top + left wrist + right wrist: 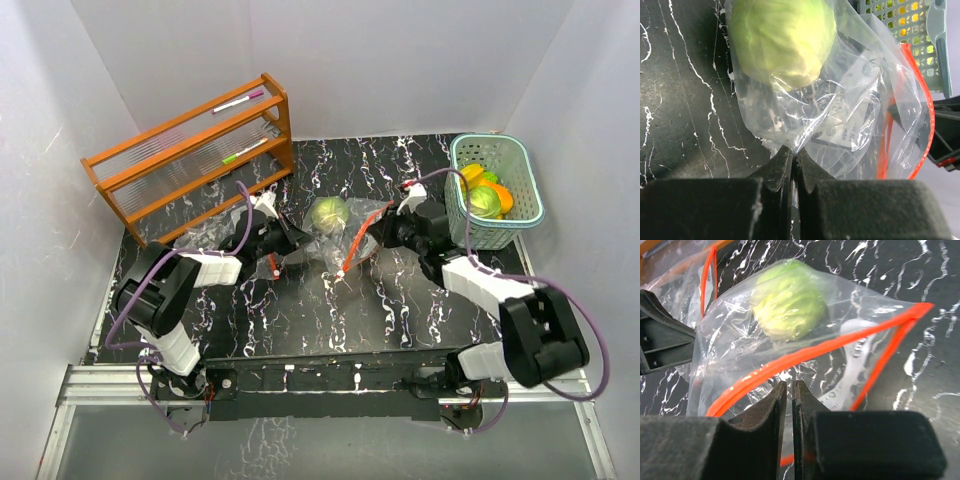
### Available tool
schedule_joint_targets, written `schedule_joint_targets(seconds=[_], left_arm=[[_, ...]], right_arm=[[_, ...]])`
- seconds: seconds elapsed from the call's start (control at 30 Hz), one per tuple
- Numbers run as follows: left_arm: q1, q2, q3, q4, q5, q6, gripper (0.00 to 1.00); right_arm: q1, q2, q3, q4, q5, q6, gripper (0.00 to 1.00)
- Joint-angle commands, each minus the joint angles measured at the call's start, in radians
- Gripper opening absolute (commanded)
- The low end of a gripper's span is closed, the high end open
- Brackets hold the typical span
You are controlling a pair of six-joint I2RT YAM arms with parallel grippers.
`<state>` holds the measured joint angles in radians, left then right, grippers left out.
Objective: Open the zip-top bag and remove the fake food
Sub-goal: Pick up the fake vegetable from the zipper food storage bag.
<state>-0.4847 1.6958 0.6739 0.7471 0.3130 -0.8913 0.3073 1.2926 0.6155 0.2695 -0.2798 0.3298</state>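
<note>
Cabbage ball (328, 213), pale green and round, sits inside the zip-top bag (348, 240), which is clear plastic with an orange strip along its mouth. The bag is near the middle of the table (330, 320), a little toward the far edge, and it is between the two arms. The left gripper (795, 156) has its jaws pressed tight together on a fold of the plastic at the end away from the orange strip, just beside the ball. The right gripper (789, 388) is at the mouth side. Its jaws are almost together, with only a thin slit, and they reach into the open mouth, between the two sides of the orange strip. The mouth stands parted in a wide loop. Other toy pieces (488, 195), yellow, orange and green, lie in the pale-teal basket (497, 141) at the far right corner of the table. A wooden rack (190, 155) stands at the far left corner.
</note>
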Motion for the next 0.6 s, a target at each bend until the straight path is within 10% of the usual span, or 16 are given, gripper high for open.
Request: schedule_joint_targets(seconds=[0.0, 0.27, 0.43, 0.57], left_arm=[[-0.026, -0.009, 0.024, 0.025, -0.001, -0.015, 0.0], [-0.147, 0.007, 0.028, 0.009, -0.039, -0.015, 0.02], [-0.135, -0.073, -0.006, -0.059, -0.083, 0.067, 0.42], [-0.107, -0.2, 0.034, -0.21, -0.155, 0.205, 0.51]], right_arm=[[0.038, 0.123, 0.077, 0.211, -0.066, 0.058, 0.13], [0.064, 0.339, 0.137, 0.388, -0.104, 0.119, 0.14], [0.063, 0.4, 0.174, 0.422, -0.087, 0.102, 0.14], [0.064, 0.439, 0.181, 0.456, -0.1, 0.096, 0.14]])
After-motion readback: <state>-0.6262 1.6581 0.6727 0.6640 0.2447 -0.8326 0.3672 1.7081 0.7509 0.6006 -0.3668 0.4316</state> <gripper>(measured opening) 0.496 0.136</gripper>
